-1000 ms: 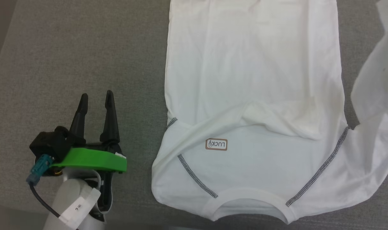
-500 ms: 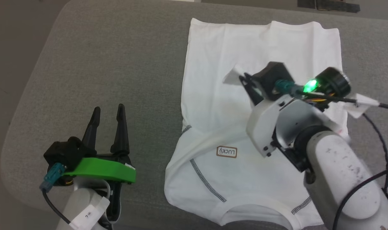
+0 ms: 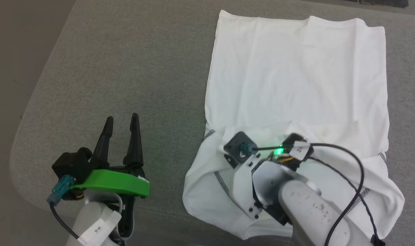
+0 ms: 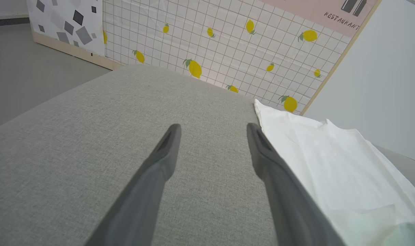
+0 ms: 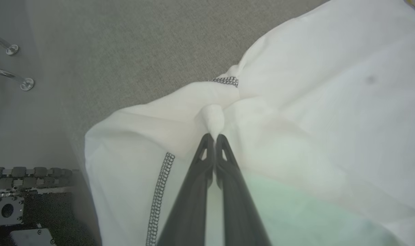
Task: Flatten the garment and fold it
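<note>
step: folding sleeve in | right gripper [image 5: 214, 136] pinching garment [image 3: 296, 68] fabric, left gripper [image 3: 120, 119] wide open, idle | next: lay it flat, let go

The garment [image 3: 296, 75] is white, its seams traced in dark grey zigzag stitching [image 5: 158, 198]. The surface [image 3: 125, 68] is mottled grey weave. The left gripper [image 3: 122, 117] has 2 black fingers [image 3: 135, 136], a bright green bracket [image 3: 115, 179] and a teal plug [image 3: 60, 189]. The right gripper [image 5: 214, 136] is dark grey, with a green light [image 3: 279, 151] on its silvery-white wrist [image 3: 272, 184]. A white grid-lined wall panel [image 4: 228, 44] bears yellow lemons with green leaves. Another panel [image 4: 67, 24] is white with grey shapes, and a sign [image 4: 313, 10] is pink.
</note>
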